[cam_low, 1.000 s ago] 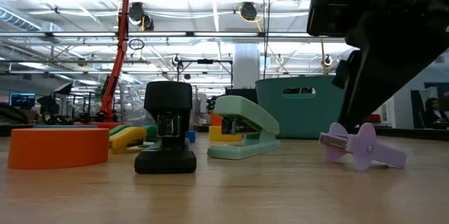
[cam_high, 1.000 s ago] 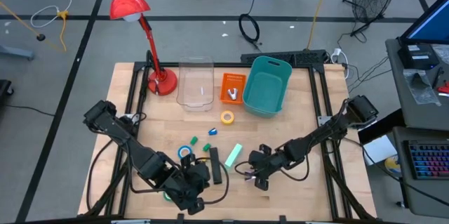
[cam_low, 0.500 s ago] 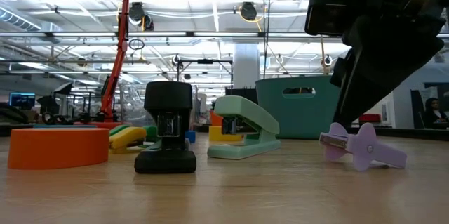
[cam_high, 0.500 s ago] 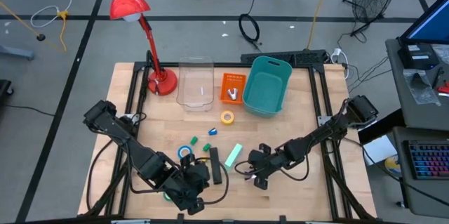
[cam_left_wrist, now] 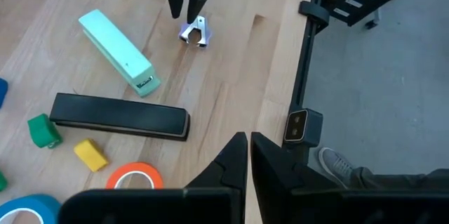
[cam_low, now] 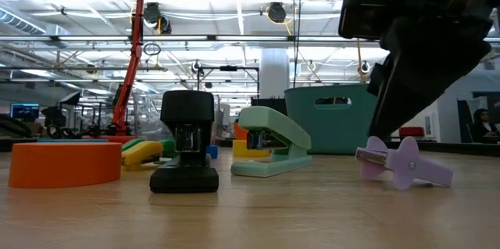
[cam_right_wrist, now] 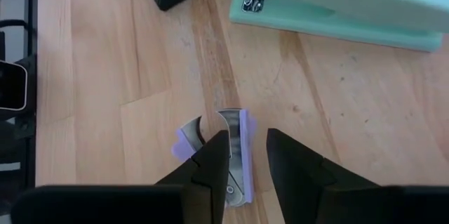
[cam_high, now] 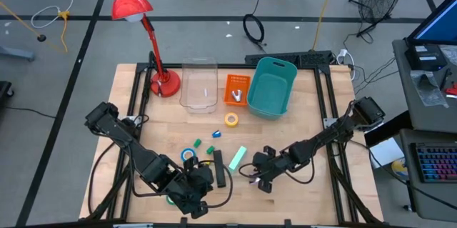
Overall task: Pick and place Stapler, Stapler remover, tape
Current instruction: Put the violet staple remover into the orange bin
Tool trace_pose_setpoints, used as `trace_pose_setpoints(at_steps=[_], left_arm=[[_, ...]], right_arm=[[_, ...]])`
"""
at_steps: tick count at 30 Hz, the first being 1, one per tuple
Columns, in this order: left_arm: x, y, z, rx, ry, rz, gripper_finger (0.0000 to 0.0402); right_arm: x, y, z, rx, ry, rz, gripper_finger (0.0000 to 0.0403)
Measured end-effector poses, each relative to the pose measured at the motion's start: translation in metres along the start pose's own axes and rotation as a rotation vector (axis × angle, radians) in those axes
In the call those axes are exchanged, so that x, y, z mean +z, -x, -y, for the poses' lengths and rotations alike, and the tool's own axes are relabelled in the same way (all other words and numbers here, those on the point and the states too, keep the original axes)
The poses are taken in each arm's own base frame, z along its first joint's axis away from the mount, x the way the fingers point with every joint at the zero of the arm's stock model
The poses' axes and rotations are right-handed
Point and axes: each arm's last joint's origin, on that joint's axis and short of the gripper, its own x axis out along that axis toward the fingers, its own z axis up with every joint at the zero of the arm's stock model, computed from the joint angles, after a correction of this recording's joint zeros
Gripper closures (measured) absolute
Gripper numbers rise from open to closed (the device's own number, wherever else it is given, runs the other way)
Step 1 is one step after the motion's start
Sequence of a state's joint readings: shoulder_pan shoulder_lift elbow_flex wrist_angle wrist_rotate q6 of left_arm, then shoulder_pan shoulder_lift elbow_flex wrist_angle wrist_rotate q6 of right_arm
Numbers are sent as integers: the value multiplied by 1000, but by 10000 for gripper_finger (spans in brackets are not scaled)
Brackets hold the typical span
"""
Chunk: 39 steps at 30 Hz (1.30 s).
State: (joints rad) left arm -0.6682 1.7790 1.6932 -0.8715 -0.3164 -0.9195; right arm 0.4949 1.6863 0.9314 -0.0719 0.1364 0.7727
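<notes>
**Q:** Where is the right arm working?

**A:** The right gripper (cam_right_wrist: 242, 161) hangs over the lilac staple remover (cam_right_wrist: 226, 148) at the near right of the wooden table (cam_high: 307, 114). Its two fingers stand apart, one on each side of just one of the remover's metal jaws; contact cannot be made out. From table height, the remover (cam_low: 404, 163) lies flat on the wood.

**Q:** And the other task items?

**A:** The mint-green stapler (cam_high: 238, 158) lies just left of the remover, with the black stapler (cam_high: 220, 168) beside it, further left. The yellow tape roll (cam_high: 231, 119) sits mid-table, just in front of the teal bin (cam_high: 272, 86). The blue roll (cam_high: 188, 154) lies left of the black stapler, and the orange roll (cam_left_wrist: 133, 178) is near the left arm. The green roll is not clearly picked out.

**Q:** The left arm?

**A:** The left gripper (cam_left_wrist: 248, 164) waits at the near edge, left of the staplers, fingers pressed together and holding nothing.

**Q:** Anything else?

**A:** A red desk lamp (cam_high: 132, 3), a clear container (cam_high: 198, 83) and an orange tray (cam_high: 236, 89) line the far side.
</notes>
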Motion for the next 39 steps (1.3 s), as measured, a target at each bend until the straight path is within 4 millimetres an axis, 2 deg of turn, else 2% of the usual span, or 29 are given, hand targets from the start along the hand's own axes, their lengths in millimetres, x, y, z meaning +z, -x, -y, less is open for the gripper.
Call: trace_pose_setpoints(at_steps=[7, 15, 18, 21, 26, 30, 35, 39], left_arm=[[0, 0, 0, 0, 0, 0, 380], [0, 0, 0, 0, 0, 0, 380], [0, 0, 0, -1, -1, 0, 380], [-1, 0, 0, -1, -2, -1, 380], [-1, 0, 0, -1, -9, -1, 380], [-1, 0, 0, -1, -17, -2, 380], [-2, 0, -3, 27, -27, -16, 380], [2, 4, -14, 128, 53, 20, 380]], right_arm=[[1, 0, 0, 4, -20, 5, 312], [-6, -19, -2, 22, -59, 2, 312], [-7, -20, -1, 6, -83, -3, 315], [-5, -19, -1, -3, -94, 20, 332], [-5, -19, -1, -4, -100, 20, 389], [-5, -18, -1, -2, -126, 18, 397], [6, -5, -5, 25, -171, 68, 400], [30, 23, -14, 63, -211, 212, 401]])
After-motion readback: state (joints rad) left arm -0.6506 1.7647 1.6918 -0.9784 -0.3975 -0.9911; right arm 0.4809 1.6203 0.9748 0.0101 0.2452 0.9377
